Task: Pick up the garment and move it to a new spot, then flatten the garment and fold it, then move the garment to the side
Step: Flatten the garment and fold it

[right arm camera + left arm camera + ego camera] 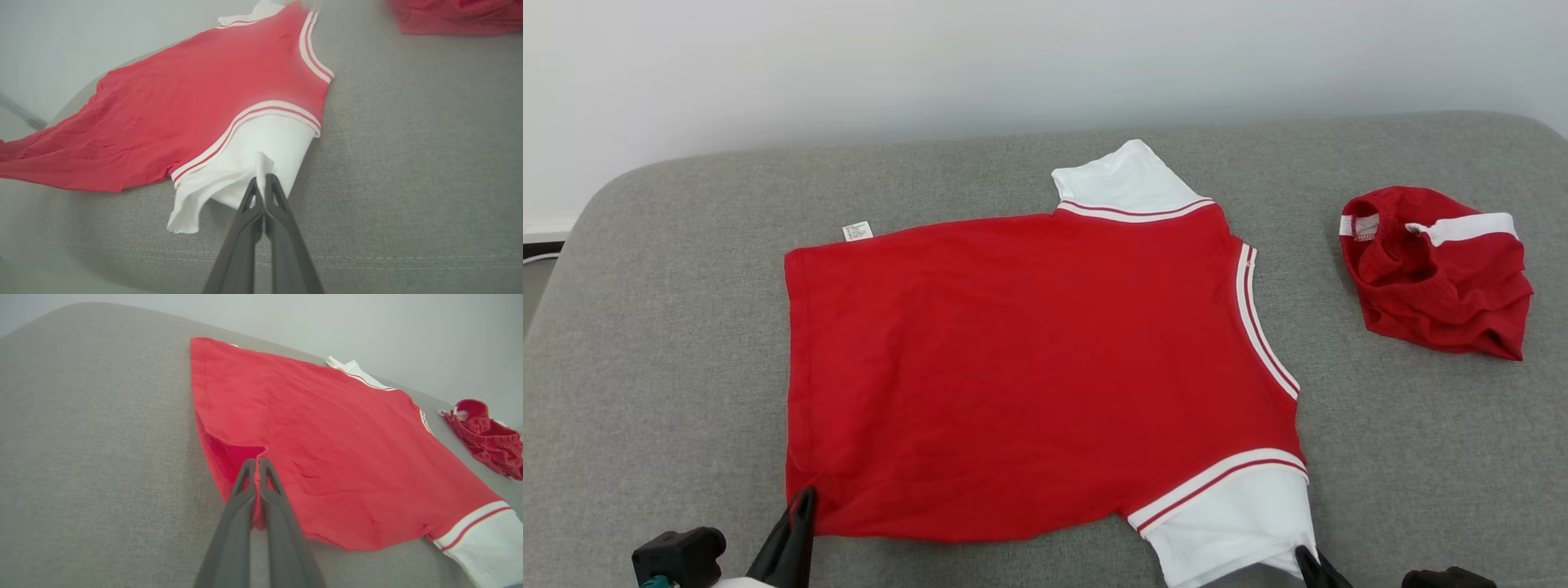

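A grey padded surface [670,327] spreads across the head view, with a pale wall [849,65] behind it; on its middle lies the garment [1029,367], a red shirt spread nearly flat, its hem toward the robot's left and its neck side, edged with white and red stripes, toward the right; well apart from it, farther right, sits a second red piece [1437,278], crumpled in a heap with a white band showing; the shirt's far white sleeve [1123,180] points toward the wall, and the near white sleeve [1233,523] reaches toward the bottom edge of the head view; the left gripper [257,460] has its two dark fingers pressed together on the shirt's near hem corner, red cloth pinched between them and raised slightly off the surface; the right gripper [261,179] is likewise closed, nipping the edge of the near white sleeve, a small fold of white cloth standing up between the fingertips; a small white label [857,231] sticks out at the shirt's far hem corner, lying on the grey fabric.
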Controlling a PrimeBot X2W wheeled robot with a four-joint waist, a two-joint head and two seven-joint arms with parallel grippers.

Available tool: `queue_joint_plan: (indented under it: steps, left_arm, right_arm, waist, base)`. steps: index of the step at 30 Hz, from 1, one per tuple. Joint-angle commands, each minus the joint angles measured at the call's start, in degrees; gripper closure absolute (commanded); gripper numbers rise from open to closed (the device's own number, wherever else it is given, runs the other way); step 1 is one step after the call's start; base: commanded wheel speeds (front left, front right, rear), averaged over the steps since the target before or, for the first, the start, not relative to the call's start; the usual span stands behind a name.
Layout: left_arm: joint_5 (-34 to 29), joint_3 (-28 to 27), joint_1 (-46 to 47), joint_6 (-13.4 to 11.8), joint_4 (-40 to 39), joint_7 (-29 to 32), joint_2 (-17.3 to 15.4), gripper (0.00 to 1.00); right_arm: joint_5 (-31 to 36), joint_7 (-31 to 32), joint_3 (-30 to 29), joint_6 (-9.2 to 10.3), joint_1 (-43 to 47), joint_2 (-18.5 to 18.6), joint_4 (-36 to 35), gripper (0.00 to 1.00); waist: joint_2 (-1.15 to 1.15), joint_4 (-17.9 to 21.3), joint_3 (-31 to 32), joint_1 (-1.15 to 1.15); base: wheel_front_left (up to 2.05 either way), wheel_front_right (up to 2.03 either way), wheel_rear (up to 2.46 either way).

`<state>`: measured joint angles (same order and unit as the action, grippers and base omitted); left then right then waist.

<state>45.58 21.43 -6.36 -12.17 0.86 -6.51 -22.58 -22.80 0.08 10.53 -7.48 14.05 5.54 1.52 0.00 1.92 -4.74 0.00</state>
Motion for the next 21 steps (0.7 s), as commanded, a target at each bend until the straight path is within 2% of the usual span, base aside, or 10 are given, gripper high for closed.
queue_joint_plan:
  steps: [1,2,3,4,5,6,14,21]
  left_arm:
    - [0.66,-2.10,1.82,-0.10,-0.39,0.07,-0.81,1.00]
    - [0.88,-2.17,1.86,-0.16,-0.08,0.12,-0.67,0.97]
    - [0.92,-2.18,1.89,-0.31,0.30,0.23,-0.64,0.78]
    - [1.04,-2.25,1.92,-0.48,0.64,0.26,-0.52,0.60]
    - [1.16,-2.35,1.92,-0.70,0.96,0.27,-0.39,0.48]
    - [1.02,-2.37,1.96,-0.96,1.17,0.23,-0.39,0.00]
    - [-0.85,-3.78,1.89,-3.89,0.74,-2.38,-0.59,0.00]
    - [-5.95,-3.00,3.72,-5.83,-3.25,-4.50,-2.48,0.00]
  right_arm:
    - [0.13,0.57,1.21,-0.01,-1.48,0.63,-0.41,1.00]
    - [0.05,0.94,1.32,-0.01,-1.38,0.61,0.00,0.80]
    - [-0.25,1.14,1.38,-0.01,-1.32,0.52,0.31,0.56]
    - [-0.36,1.08,1.34,-0.01,-1.27,0.47,0.51,0.08]
    - [-0.41,1.31,1.36,-0.01,-1.10,0.45,0.81,0.00]
    - [-0.57,1.09,1.46,-0.01,-0.99,0.44,0.72,0.00]
    - [-0.08,-2.51,1.03,-0.01,-0.43,1.72,-2.67,0.00]
    - [6.07,-9.28,-0.66,-0.01,-4.60,3.93,-4.66,0.00]
  waist:
    - [0.00,-0.20,-0.14,0.00]
    - [0.00,-0.33,-0.26,0.00]
    - [0.00,-0.44,-0.35,0.00]
    - [0.00,-0.57,-0.42,0.00]
    - [0.00,-0.68,-0.47,0.00]
    - [0.00,-0.88,-0.60,0.00]
    - [0.00,-1.72,-0.56,0.00]
    - [0.00,-3.23,2.07,0.00]
  base:
    - [0.00,0.00,0.00]
    - [0.00,0.00,0.00]
    - [0.00,0.00,0.00]
    - [0.00,0.00,0.00]
    - [0.00,0.00,0.00]
    - [0.00,0.00,0.00]
    - [0.00,0.00,0.00]
    - [0.00,0.00,0.00]
